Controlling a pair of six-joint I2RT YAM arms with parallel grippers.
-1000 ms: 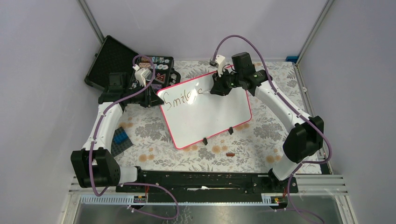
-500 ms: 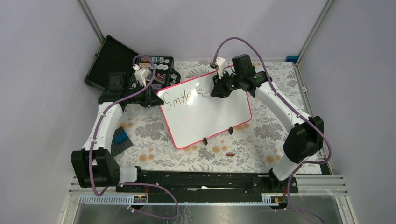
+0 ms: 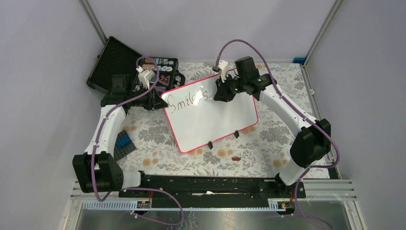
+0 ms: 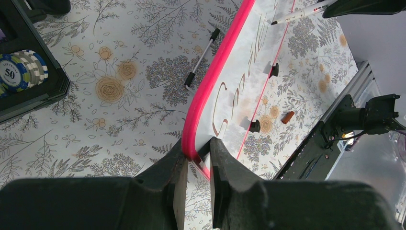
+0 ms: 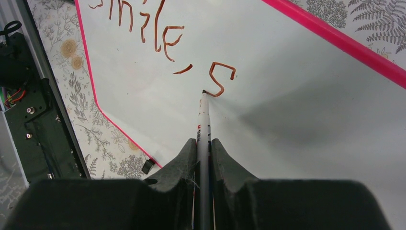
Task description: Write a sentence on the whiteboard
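Observation:
The whiteboard (image 3: 215, 120) with its pink-red rim stands tilted on the flowered table. My left gripper (image 3: 157, 100) is shut on its left corner; in the left wrist view the rim (image 4: 210, 81) runs between that gripper's (image 4: 197, 146) fingers. My right gripper (image 3: 221, 94) is shut on a white marker (image 5: 204, 120). The marker tip touches the board (image 5: 297, 120) at the foot of an "s". The sentence (image 3: 190, 99) reads "Smile, s" along the board's upper part, in reddish-brown strokes (image 5: 165, 40) in the right wrist view.
An open black case (image 3: 115, 62) with poker chips (image 4: 21, 72) lies at the back left. A blue brick on a dark plate (image 3: 125, 141) sits by the left arm. A small brown cap (image 3: 235, 157) lies in front of the board's black clip feet (image 3: 210, 144).
The right gripper has shifted slightly left and toward the board's middle with the marker, and the "s" after the comma has grown. The left arm and board have stayed still.

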